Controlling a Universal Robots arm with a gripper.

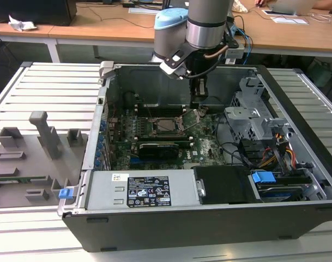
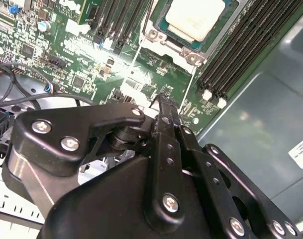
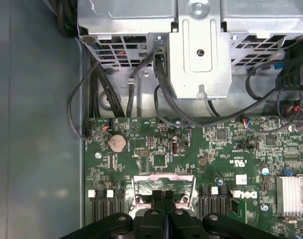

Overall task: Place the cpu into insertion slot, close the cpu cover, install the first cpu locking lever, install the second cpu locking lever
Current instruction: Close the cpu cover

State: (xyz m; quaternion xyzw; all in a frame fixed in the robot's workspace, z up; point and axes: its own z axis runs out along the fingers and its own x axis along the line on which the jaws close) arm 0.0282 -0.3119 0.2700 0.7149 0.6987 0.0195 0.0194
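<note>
Overview camera plus two close wrist cameras on an open computer case (image 1: 209,218).
The exterior view looked steeply down into the case from outside one wall. Both wrist views sat low over the green circuit board (image 3: 156,149), past the end effector (image 2: 163,102). The second faced the insertion slot (image 2: 156,36), the first faced the metal drive cage (image 3: 201,50), and both shared the board beside the slot.

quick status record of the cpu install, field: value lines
cpu: seated in the insertion slot
cpu cover: appears to be open, swung up away from the cpu
claw: shut, nothing visible in it, low over the green board beside the insertion slot
</note>
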